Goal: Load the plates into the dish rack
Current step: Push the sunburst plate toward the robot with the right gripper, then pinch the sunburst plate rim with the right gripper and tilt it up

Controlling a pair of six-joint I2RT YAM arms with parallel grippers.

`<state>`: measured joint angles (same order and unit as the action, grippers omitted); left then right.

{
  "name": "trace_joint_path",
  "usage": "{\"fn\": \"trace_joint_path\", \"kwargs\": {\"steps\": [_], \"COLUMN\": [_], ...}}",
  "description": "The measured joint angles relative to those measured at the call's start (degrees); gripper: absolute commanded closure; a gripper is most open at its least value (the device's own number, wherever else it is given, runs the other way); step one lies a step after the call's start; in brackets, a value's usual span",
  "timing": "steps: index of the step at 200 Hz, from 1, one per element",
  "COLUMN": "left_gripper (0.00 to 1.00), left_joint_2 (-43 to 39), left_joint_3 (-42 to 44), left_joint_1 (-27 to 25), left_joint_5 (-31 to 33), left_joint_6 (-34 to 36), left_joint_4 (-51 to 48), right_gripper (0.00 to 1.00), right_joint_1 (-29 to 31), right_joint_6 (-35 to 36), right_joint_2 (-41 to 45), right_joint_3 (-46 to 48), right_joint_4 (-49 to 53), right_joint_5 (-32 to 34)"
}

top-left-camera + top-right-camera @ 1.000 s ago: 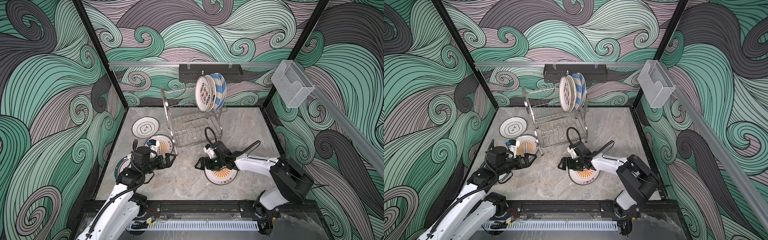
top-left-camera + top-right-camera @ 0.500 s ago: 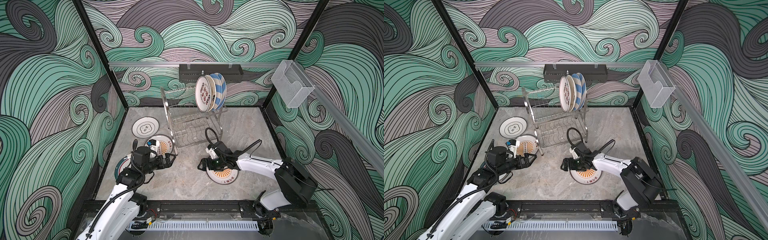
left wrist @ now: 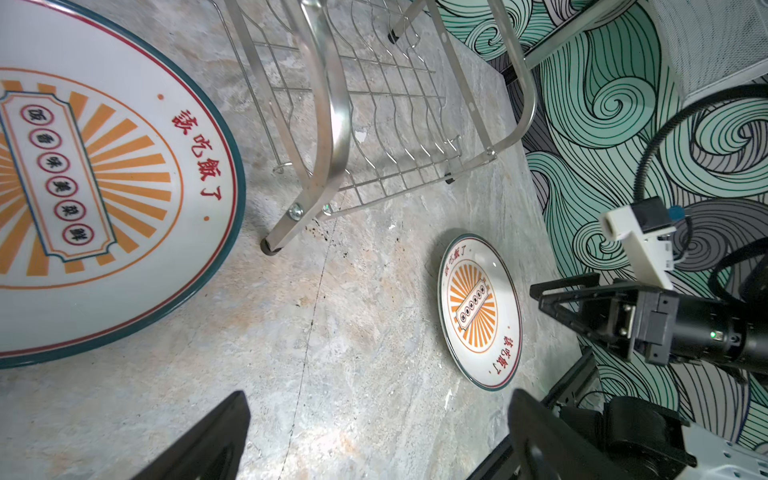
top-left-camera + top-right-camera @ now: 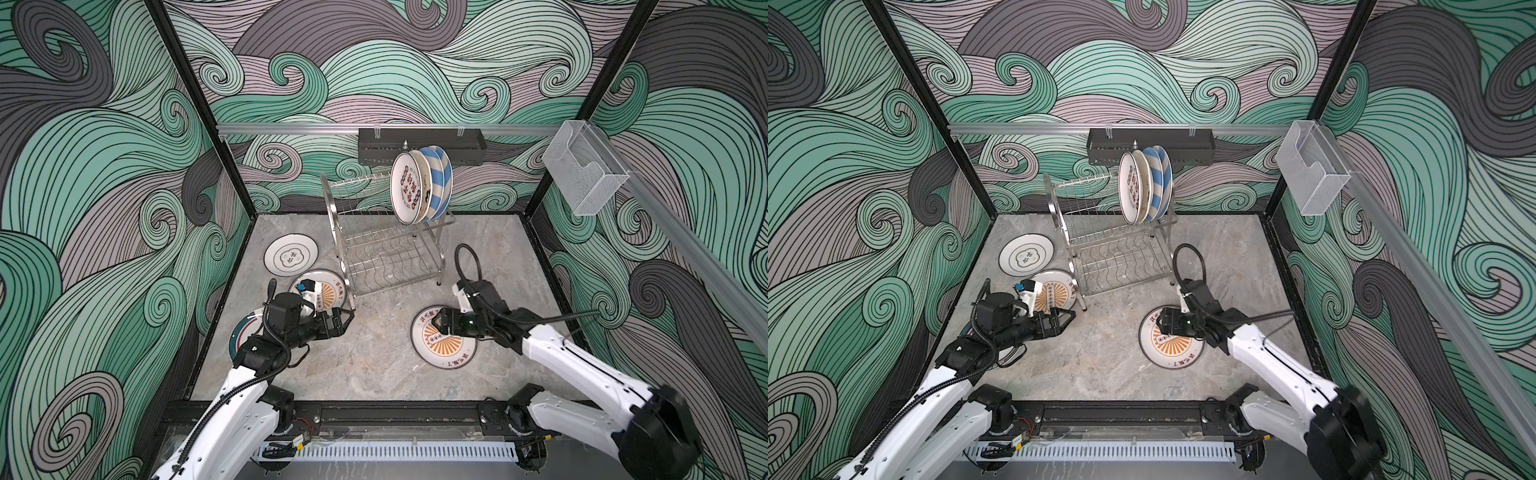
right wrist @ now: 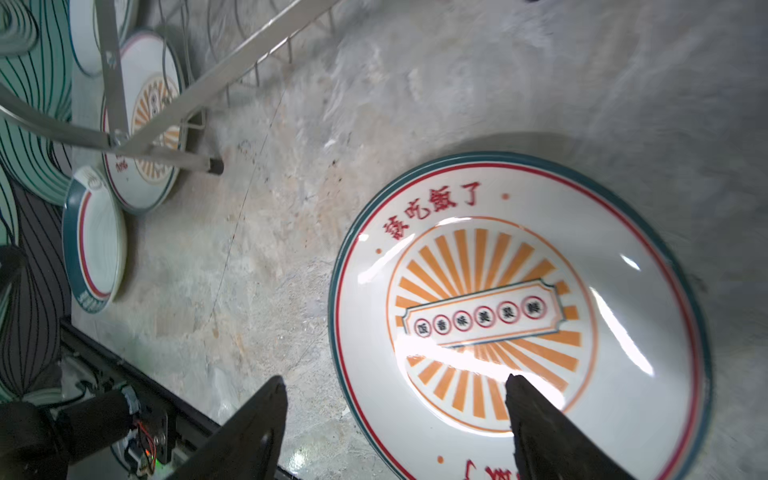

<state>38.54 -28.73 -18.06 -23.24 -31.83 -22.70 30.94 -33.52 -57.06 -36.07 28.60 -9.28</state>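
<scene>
Under the right end effector (image 5: 395, 380) lies a sunburst plate (image 5: 519, 257), flat on the worktop (image 5: 291, 249) — jaws apart, one over the plate, one outside its rim. Risk, I judge: closing on that low, glazed rim may slip and skid the plate away — short of the rack (image 4: 386, 257) beyond.

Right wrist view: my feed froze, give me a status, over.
Left gripper open, empty. Right gripper open, straddling sunburst plate rim; plate flat on table. Nothing blocks rack.
</scene>
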Motion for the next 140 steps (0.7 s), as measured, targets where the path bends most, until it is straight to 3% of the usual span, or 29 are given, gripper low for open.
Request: {"fn": "trace_joint_path", "kwargs": {"steps": [23, 37, 140], "left_gripper": [0.01, 0.02, 0.01], "left_joint_2": [0.6, 0.9, 1.0], "left_joint_3": [0.3, 0.8, 1.0], "left_joint_1": [-0.2, -0.5, -0.9], "left_joint_5": [-0.7, -0.9, -1.5], "left_joint_6": [-0.3, -0.4, -0.6], "left_joint_4": [0.1, 0.5, 0.4], "right_gripper": [0.32, 0.32, 0.38], "right_joint_1": [-4.3, -6.5, -14.4], "right_joint_6": [-1.5, -2.5, -5.4], "right_joint_2": [8.7, 10.9, 10.1], "right_joint_3": [5.6, 8.5, 17.6], "right_joint_4": [2.7, 3.6, 0.4], "right_joint_5": [1.3, 1.3, -4.0]}}
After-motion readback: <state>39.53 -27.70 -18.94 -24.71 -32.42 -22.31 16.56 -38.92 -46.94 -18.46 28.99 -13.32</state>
